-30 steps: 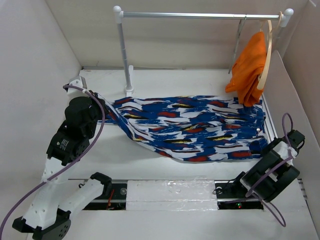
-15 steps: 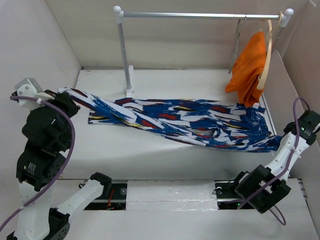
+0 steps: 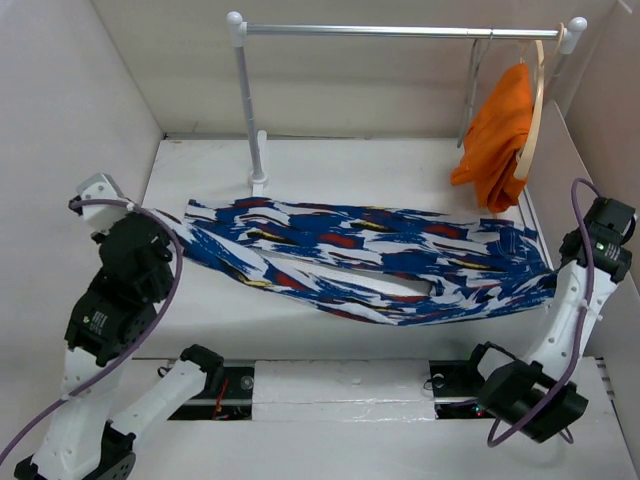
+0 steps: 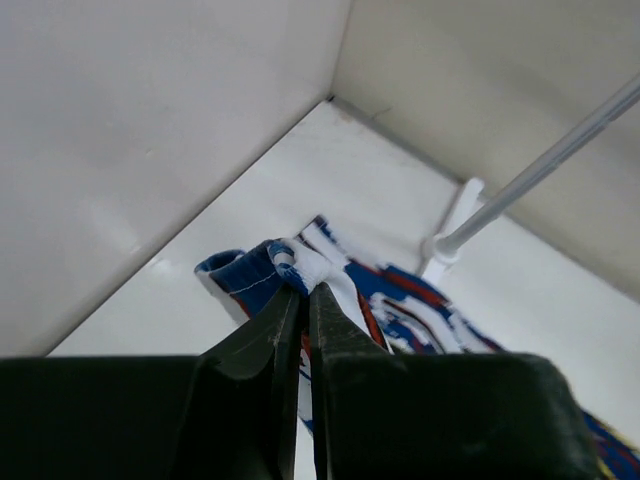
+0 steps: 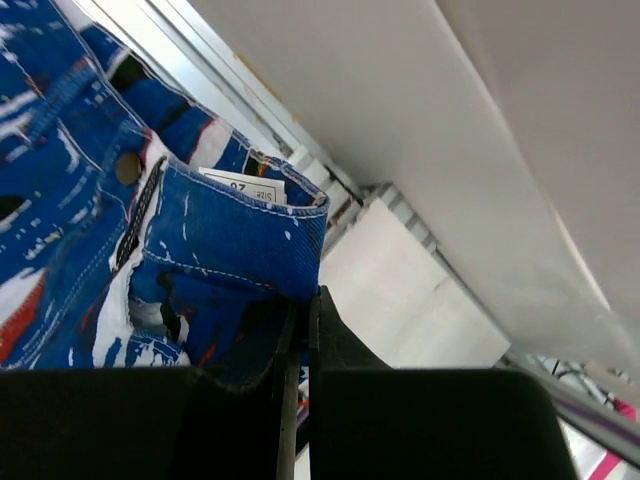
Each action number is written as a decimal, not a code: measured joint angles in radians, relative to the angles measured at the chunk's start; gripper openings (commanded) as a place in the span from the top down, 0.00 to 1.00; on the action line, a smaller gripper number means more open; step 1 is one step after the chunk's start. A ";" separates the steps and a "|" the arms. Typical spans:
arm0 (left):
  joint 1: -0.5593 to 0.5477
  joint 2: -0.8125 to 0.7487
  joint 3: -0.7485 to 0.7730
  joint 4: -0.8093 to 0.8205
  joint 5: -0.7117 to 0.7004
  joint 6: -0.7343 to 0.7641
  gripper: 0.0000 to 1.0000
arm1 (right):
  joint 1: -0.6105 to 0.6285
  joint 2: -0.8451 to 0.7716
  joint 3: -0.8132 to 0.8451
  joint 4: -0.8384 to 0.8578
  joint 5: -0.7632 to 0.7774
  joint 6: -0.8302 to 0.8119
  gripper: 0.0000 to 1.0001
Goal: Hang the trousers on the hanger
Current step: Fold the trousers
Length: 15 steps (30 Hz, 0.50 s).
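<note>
The long dark blue streaked soft cloth trousers (image 3: 370,255) stretch across the middle of the frame over the white table (image 3: 330,165). One end is in the left pincer (image 3: 163,215) at centre left, the other in the right pincer (image 3: 548,283) at centre right. Behind them, the grey metal clothes rail (image 3: 400,31) spans the upper frame. At its upper-right end hang the thin grey wire hanger (image 3: 477,80), the plain orange garment (image 3: 498,135) and the pale wooden hanger (image 3: 537,100).

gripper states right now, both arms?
Left gripper: closed, pinching a leg end of the trousers.
Right gripper: closed on the waistband end of the trousers.
</note>
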 measured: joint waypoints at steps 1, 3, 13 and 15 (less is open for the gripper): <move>0.000 -0.010 -0.040 0.003 -0.011 -0.005 1.00 | 0.010 0.021 0.011 0.014 0.001 -0.008 1.00; 0.000 -0.024 -0.114 -0.001 -0.028 -0.016 1.00 | 0.018 0.074 0.023 0.051 -0.005 -0.024 1.00; 0.039 0.167 -0.311 0.072 -0.076 -0.082 1.00 | 0.061 0.510 0.198 0.203 -0.153 -0.056 1.00; 0.095 0.252 -0.318 0.098 -0.058 -0.084 1.00 | 0.082 0.588 0.272 0.205 -0.166 -0.064 1.00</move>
